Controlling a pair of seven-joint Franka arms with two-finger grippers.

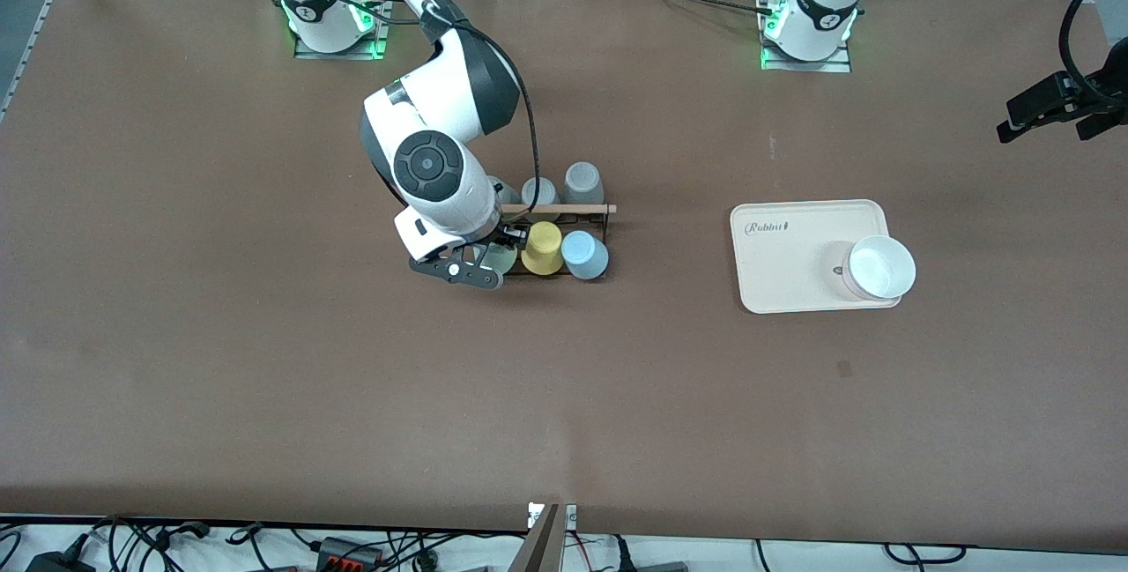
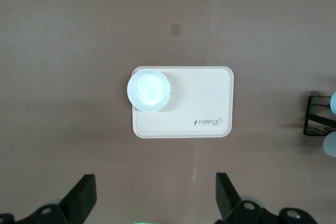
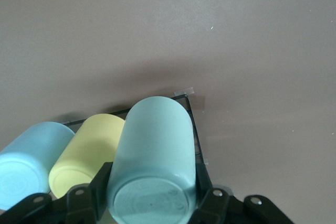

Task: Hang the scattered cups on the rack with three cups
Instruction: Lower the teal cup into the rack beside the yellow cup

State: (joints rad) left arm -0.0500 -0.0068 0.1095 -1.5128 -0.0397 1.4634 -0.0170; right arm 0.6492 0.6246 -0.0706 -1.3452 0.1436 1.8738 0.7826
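My right claw (image 3: 152, 203) is clamped on the mint green cup (image 3: 152, 156), mouth down, base between the fingers, at the rack (image 1: 564, 228) on the end toward the right arm's end of the bench (image 1: 264, 378). From the front camera I can see only a sliver of that cup under the wrist. Beside it on the rack's near row sit the yellow cup (image 1: 542, 248) and then the light blue cup (image 1: 583, 255), both inverted. Grey cups (image 1: 582, 182) stand on the row farther from the front camera, past the wooden rod (image 1: 560, 209). My left claw (image 2: 155, 198) waits with its fingers apart, high over the bench near the beige tray (image 2: 199, 103), which carries a white bowl (image 2: 149, 89).
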